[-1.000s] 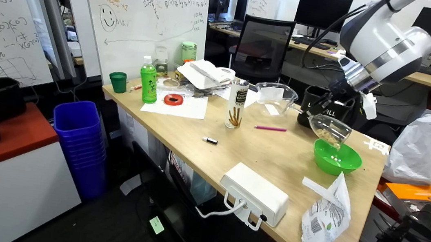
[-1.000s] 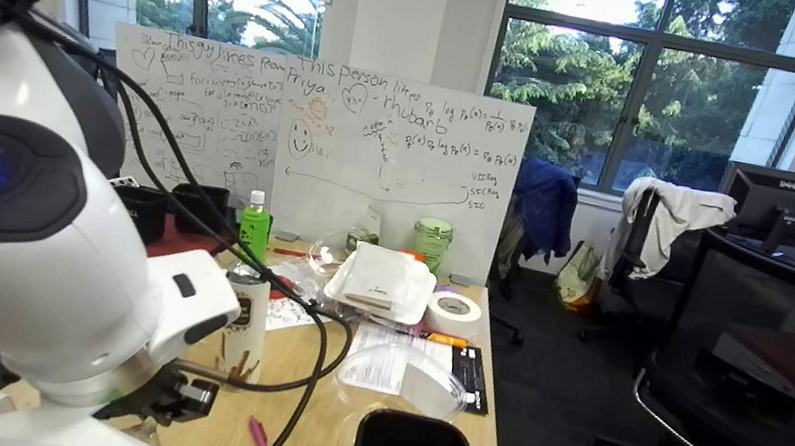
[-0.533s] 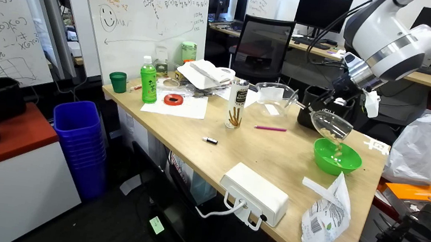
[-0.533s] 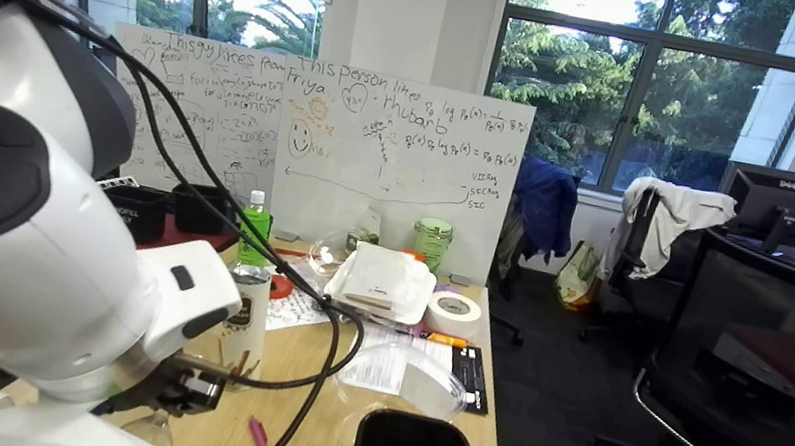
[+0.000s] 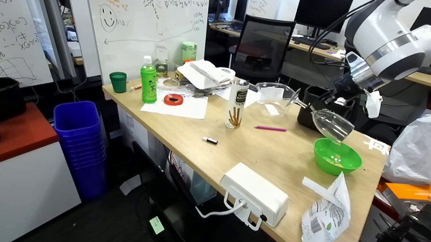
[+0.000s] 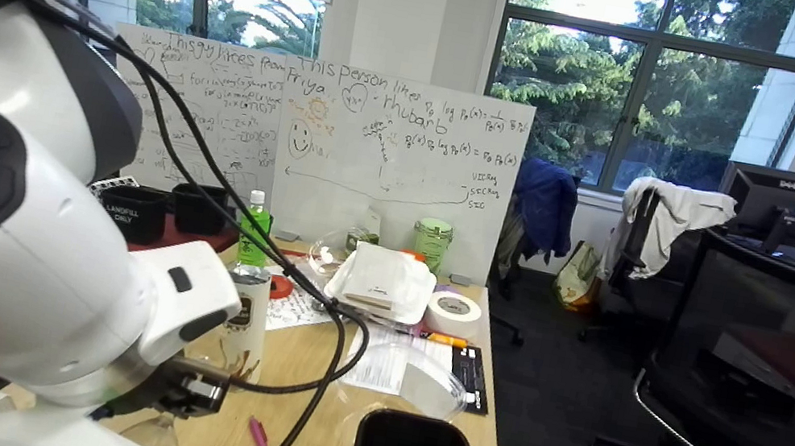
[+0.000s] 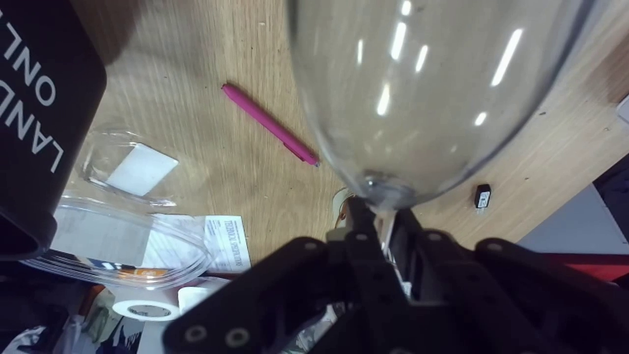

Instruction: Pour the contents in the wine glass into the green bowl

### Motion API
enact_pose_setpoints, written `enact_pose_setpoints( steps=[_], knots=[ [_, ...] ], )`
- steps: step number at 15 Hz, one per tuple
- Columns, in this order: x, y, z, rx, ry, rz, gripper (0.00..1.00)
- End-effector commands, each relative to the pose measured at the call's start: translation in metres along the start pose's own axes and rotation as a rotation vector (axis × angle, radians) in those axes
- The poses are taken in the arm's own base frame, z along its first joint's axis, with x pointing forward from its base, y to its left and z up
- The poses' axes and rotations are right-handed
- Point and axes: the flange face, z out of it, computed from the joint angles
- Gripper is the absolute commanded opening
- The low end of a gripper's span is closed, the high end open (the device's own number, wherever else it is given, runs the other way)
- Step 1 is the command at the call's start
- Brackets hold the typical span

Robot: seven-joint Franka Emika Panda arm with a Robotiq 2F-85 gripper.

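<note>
The clear wine glass [image 5: 332,126] is tilted mouth-down over the green bowl [image 5: 336,160], its rim just above the bowl's far edge. The glass looks almost empty, and pale pieces lie in the bowl. My gripper [image 5: 315,107] is shut on the glass's stem. In the wrist view the fingers [image 7: 385,219] clasp the stem just behind the cup of the wine glass [image 7: 427,108], which shows no pieces inside. In an exterior view the gripper [image 6: 200,393] and part of the glass [image 6: 159,436] show low at the left. The bowl is out of the wrist view.
A black bin [image 5: 321,109] stands close behind the glass, also in the wrist view [image 7: 44,93]. A white bag [image 5: 327,219] lies in front of the bowl. A white box [image 5: 255,191], a pink pen [image 5: 270,128], a tall can [image 5: 237,104] and a clear container [image 5: 276,97] are on the table.
The pale pieces have slid out of the glass and dropped into the bowl. The glass has tipped a little further and shifted slightly right in an exterior view. The grip holds.
</note>
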Motion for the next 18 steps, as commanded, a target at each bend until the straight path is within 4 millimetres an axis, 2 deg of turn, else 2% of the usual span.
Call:
enact_pose_setpoints(
  steps=[1,7,10,12,14,16,18],
  knots=[
    [0.0,0.001,-0.008,-0.031,0.016,-0.017,0.04],
    [0.004,-0.016,-0.004,-0.092,-0.069,-0.031,0.04],
    [0.02,-0.041,-0.006,-0.145,-0.102,-0.104,0.04],
    [0.023,-0.064,-0.006,-0.231,-0.143,-0.18,0.04],
    [0.01,-0.09,-0.004,-0.295,-0.189,-0.248,0.04],
    [-0.011,-0.116,0.002,-0.365,-0.265,-0.301,0.04],
    [-0.026,-0.108,-0.016,-0.372,-0.318,-0.31,0.04]
  ],
)
